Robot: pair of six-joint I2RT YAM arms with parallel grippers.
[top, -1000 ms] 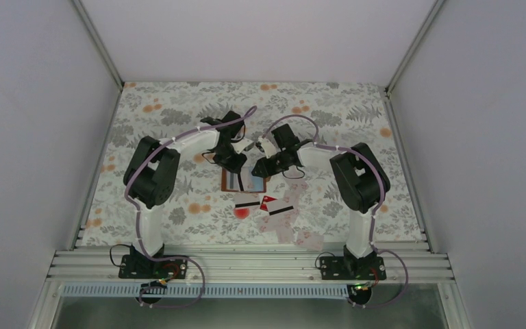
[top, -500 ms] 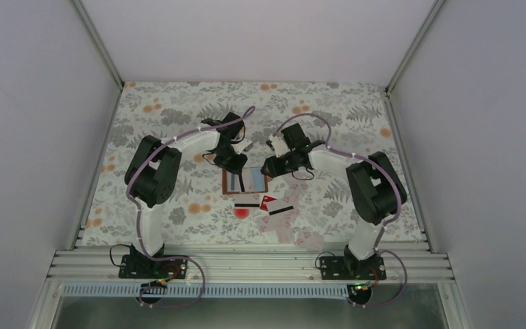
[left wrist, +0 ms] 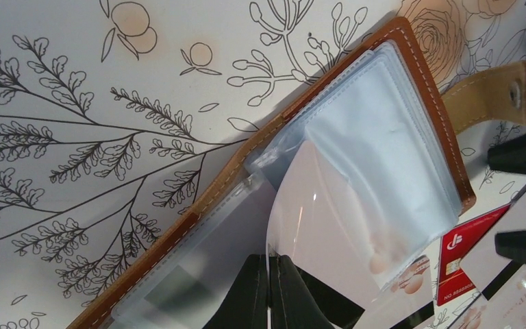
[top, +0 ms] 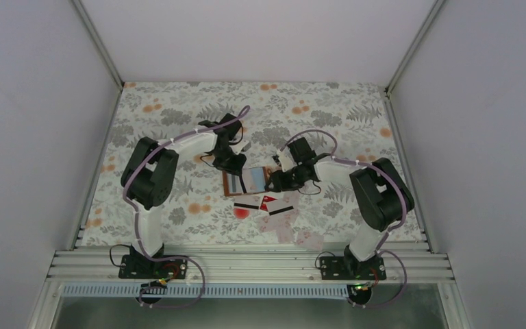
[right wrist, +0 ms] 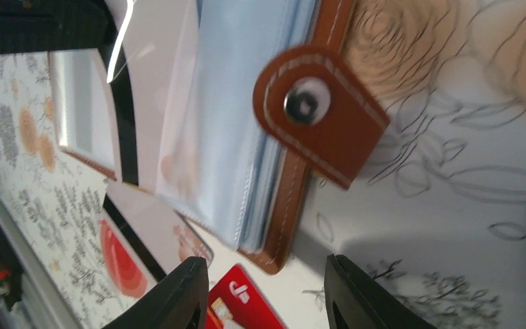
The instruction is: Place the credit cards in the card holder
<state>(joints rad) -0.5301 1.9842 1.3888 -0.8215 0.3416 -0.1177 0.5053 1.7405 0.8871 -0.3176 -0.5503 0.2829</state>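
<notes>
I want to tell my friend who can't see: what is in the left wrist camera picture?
The left gripper pinches a clear sleeve of the open brown card holder, which lies on a flowery table. A red card lies beside the holder, and the black fingers of the right gripper poke in at the right edge.

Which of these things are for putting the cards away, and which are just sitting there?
For the job:
- card holder, lying open
- credit cards spread on the cloth
- left gripper, pinching a clear sleeve of the holder
- right gripper, open beside the holder

Just there:
- round red spot
- flowered tablecloth
- metal rail
</notes>
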